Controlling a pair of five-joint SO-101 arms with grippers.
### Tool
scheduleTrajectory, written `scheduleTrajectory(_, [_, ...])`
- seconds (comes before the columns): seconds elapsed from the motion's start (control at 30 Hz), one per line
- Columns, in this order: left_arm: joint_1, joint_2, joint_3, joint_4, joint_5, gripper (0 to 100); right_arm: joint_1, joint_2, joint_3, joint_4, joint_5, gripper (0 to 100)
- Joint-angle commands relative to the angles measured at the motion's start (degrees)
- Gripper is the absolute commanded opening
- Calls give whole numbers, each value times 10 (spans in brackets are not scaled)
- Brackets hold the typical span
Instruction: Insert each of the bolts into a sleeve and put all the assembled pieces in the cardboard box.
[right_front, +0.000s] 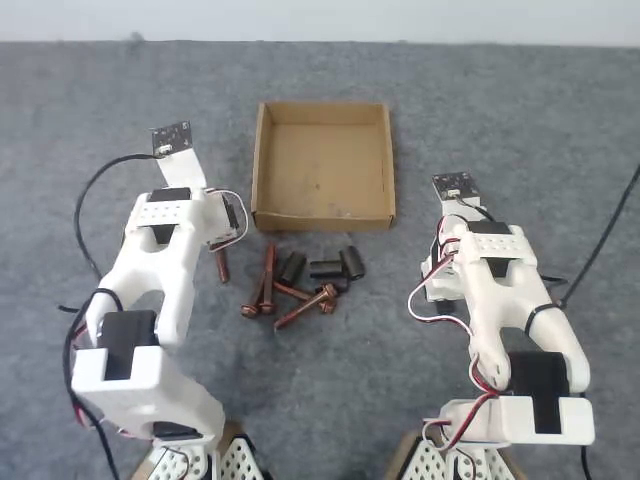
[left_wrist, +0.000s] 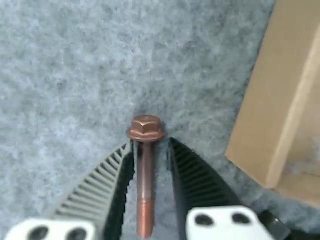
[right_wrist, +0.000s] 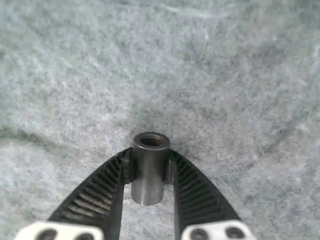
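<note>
- Grey mat (right_front: 560, 120) covered the table, and I saw the box (right_front: 320, 165) sitting open near its middle.
- My left claw (left_wrist: 147, 145), left of the box, held its fingers open around a bolt's shank.
- My right claw (right_wrist: 149, 155), right of the box, clamped a sleeve (right_wrist: 149, 175).
- Just beside the box, on the arms' side, lay loose bolts (right_front: 268, 285) and spare sleeves (right_front: 325, 268).

Grey carpeted table (right_front: 500, 120) carries cardboard box (right_front: 322, 217), loose bolts (right_front: 268, 280), black sleeves (right_front: 325, 269).
</note>
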Motion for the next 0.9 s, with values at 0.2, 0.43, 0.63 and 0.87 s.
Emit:
scheduleTrajectory(0.2, [3,-38,-3,8,-3,107,5,-4,-23,-4,23,7])
scheduleTrajectory(0.43, [0,-38,-4,40,24,107,5,-4,-23,-4,24,7])
scheduleTrajectory(0.63, [1,-34,-6,37,25,107,5,-4,-23,-4,24,7])
scheduleTrajectory(0.87, [-8,78,-139,134,33,107,5,-4,-23,-4,25,7])
